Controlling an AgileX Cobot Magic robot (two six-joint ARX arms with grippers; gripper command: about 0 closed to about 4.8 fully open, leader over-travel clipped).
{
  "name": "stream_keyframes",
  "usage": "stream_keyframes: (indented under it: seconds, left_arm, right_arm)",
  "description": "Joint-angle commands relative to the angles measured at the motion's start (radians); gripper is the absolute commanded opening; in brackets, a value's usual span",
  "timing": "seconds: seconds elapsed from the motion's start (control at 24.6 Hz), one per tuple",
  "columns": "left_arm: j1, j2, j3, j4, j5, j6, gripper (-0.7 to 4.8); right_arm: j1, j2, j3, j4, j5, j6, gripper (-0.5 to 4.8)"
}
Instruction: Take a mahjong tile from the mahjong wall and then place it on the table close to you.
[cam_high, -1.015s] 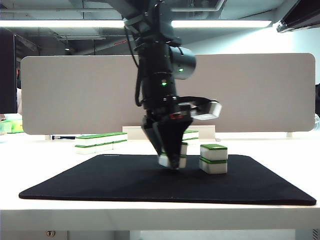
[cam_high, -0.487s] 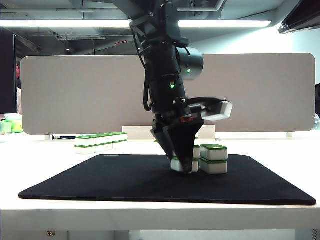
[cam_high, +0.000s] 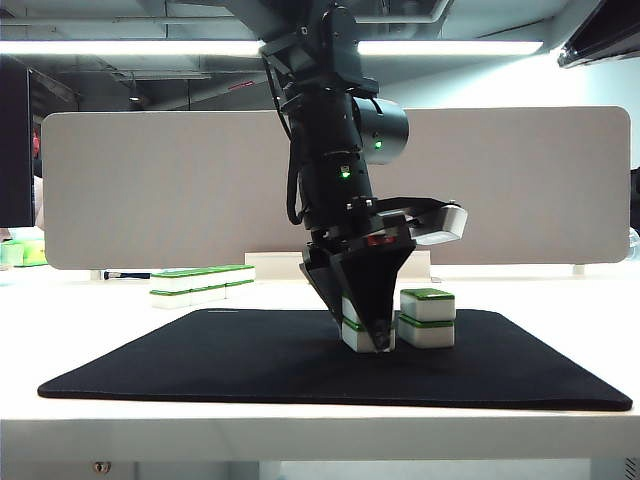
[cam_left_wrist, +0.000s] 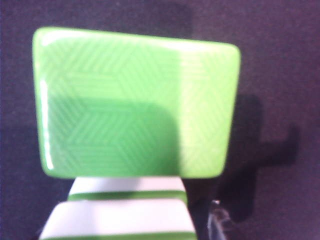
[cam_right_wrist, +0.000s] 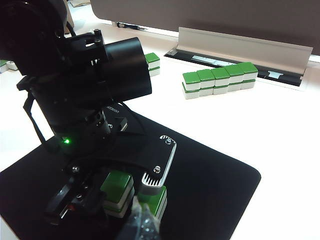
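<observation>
Black fabric mat (cam_high: 200, 365) lies along the near edge of a wide white surface (cam_high: 300, 425), filling the lower part of the exterior view. Just right of centre on the mat, the left arm's black tool (cam_high: 368, 335) points straight down with its tips at mat level. Its fingers (cam_high: 338, 290) stand on either side of mahjong tiles (cam_high: 358, 337), white with green tops. White and green bands show between the fingers, and that is a pile of two. The tool is open and is not pinching the tiles.

The left wrist view is almost filled by the neighbouring stack's glossy green top (cam_left_wrist: 135, 105), patterned with fine zigzag lines, with dark mat around it.

Just right of the tool in the exterior view, close but apart from it, a neat stack of two tiles (cam_high: 427, 318) stands on the mat.

Only a blurred sliver of the right tool (cam_right_wrist: 141, 225) shows at the bottom edge of the right wrist view; it is shut.

Farther back, off the mat, the mahjong wall (cam_right_wrist: 220, 80) sits in the upper right of the right wrist view, a two-high row five tiles wide, on the bare surface. A shorter row (cam_high: 200, 283) lies at the left of the exterior view. Behind the wall is a long pale tile rack (cam_right_wrist: 245, 47), and behind everything a grey divider panel (cam_high: 150, 180).
</observation>
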Motion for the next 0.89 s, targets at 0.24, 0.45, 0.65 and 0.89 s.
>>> stream_keyframes:
  seconds: [0.24,0.45,0.65,0.89]
  left_arm:
    - [0.002,0.002,0.006,-0.063,-0.007,-0.026,3.51]
    - [0.002,0.000,0.006,-0.091,-0.077,-0.029,4.77]
    - [0.006,-0.022,0.007,-0.179,-0.124,-0.049,4.76]
    - [0.006,-0.122,0.007,-0.226,-0.146,-0.082,4.60]
  right_arm:
    - [0.001,0.002,0.003,0.018,0.002,-0.004,-0.01]
    - [0.001,0.002,0.003,0.018,0.002,-0.004,-0.01]
    - [0.001,0.002,0.003,0.018,0.002,-0.004,-0.01]
    - [0.001,0.002,0.003,0.017,0.001,-0.003,-0.01]
